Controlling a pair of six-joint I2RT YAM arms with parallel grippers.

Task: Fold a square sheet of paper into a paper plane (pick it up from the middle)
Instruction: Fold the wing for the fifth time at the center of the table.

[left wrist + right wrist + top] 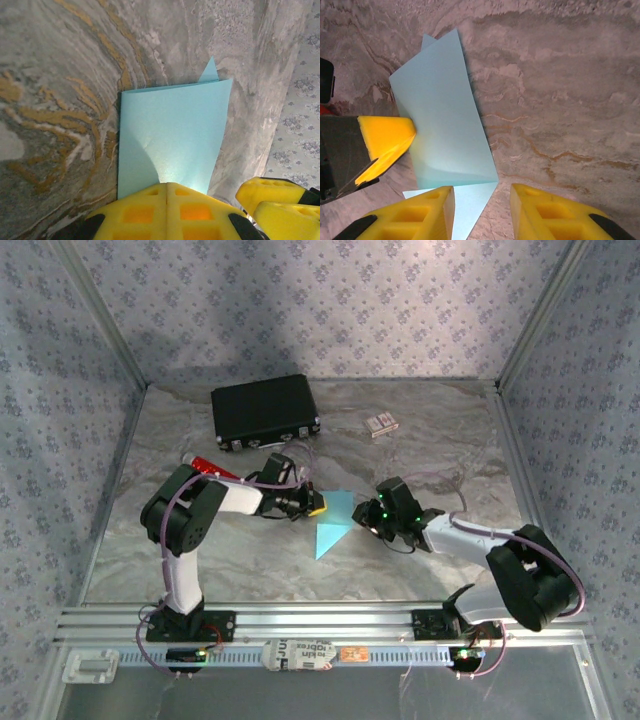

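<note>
Left wrist view: left gripper [166,195] presses on the folded sheet of paper [170,135]. Right wrist view: right gripper [482,195] spread (a paper corner lies between its fingers). From above, the paper lies mid-tabletop [450,450], with a black case [265,412] and card box [381,424] near the far edge.

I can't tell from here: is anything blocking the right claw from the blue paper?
Nothing visible does. The right gripper, jaws open, sits right at the paper. The left gripper presses on the paper from another side, clear of that gap.
</note>
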